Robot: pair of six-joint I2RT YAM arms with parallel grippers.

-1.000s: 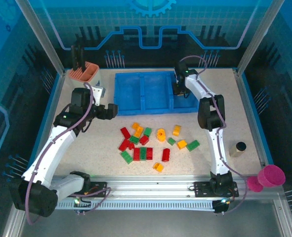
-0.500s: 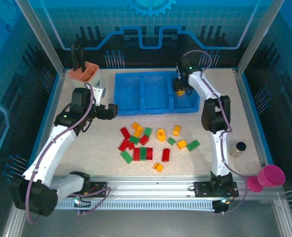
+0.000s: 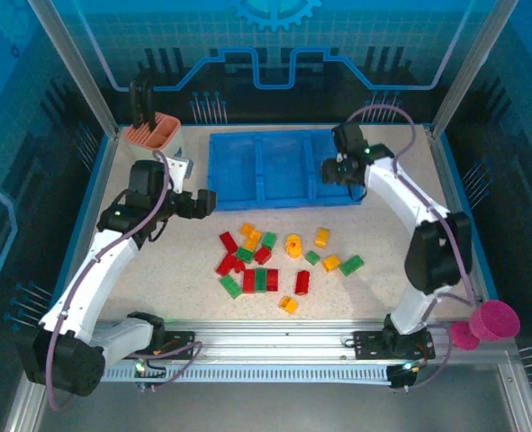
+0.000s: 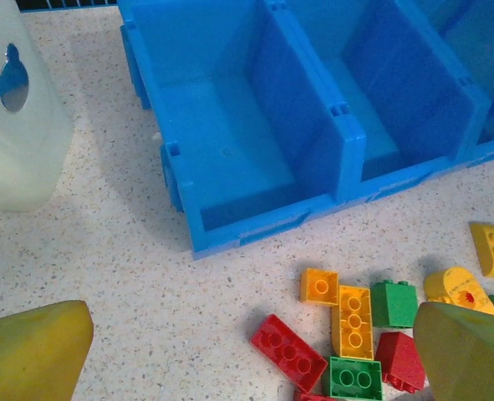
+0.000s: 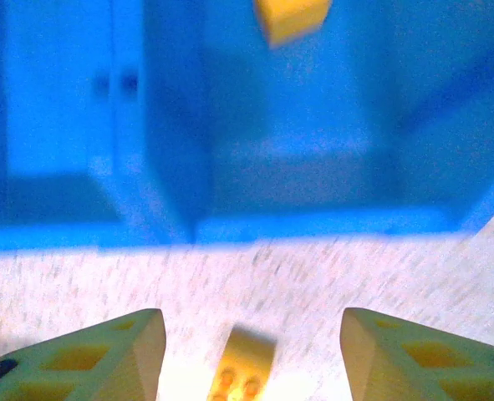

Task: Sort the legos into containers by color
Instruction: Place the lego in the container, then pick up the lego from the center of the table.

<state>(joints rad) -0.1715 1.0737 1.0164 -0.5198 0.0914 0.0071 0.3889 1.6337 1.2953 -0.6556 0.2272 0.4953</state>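
Because the right gripper (image 5: pixel 248 324) hung partly open and empty at the near wall of the tray (image 5: pixel 313 225), we logged the loose legos (image 3: pixel 263 256) on the desk (image 5: pixel 397 267) bases-side of it, with one orange-yellow brick (image 5: pixel 242 363) below and between its fingers (image 5: pixel 104 351).

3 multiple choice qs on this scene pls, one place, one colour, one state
1. The loose legos lie: A in the tray; B on the table; C behind the tray.
2. The brick inside the tray is: A red; B green; C orange-yellow.
3. The right hand is: A open; B shut on a brick; C shut on nothing.
1 B, scattered on the table nearer than the tray. 2 C, the right wrist view shows it. 3 A, its fingers stand partly apart.
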